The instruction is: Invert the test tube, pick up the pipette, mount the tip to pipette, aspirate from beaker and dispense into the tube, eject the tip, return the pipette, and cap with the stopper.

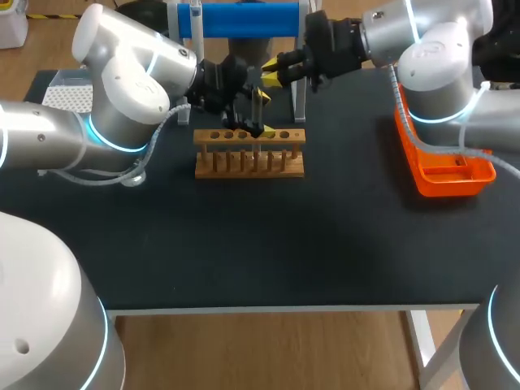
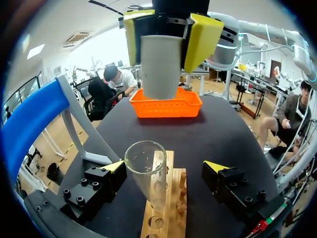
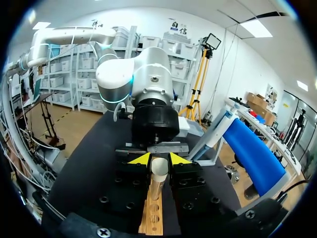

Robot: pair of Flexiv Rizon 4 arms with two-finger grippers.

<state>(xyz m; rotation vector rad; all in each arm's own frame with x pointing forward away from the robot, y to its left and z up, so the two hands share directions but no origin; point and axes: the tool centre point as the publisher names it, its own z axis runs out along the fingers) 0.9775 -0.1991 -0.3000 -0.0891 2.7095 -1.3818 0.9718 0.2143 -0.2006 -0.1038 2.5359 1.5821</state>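
A clear glass test tube [image 2: 146, 174] stands mouth-up in the wooden rack [image 1: 249, 153], near its middle. My left gripper [image 2: 164, 168] is open, with one yellow-tipped finger on either side of the tube and apart from the glass. Above the tube's mouth hangs a pale grey stopper [image 2: 160, 64], and my right gripper [image 2: 166, 37] is shut on it. In the right wrist view the stopper [image 3: 159, 166] sits between that gripper's [image 3: 158, 159] yellow tips, with the rack [image 3: 152, 214] below. In the head view both grippers meet over the rack, the left [image 1: 257, 114] under the right [image 1: 272, 75].
An orange tray [image 1: 448, 169] lies at the table's right side. A stand with a blue bar [image 1: 240, 19] rises behind the rack. A white perforated box [image 1: 68, 95] sits at the far left, behind my left arm.
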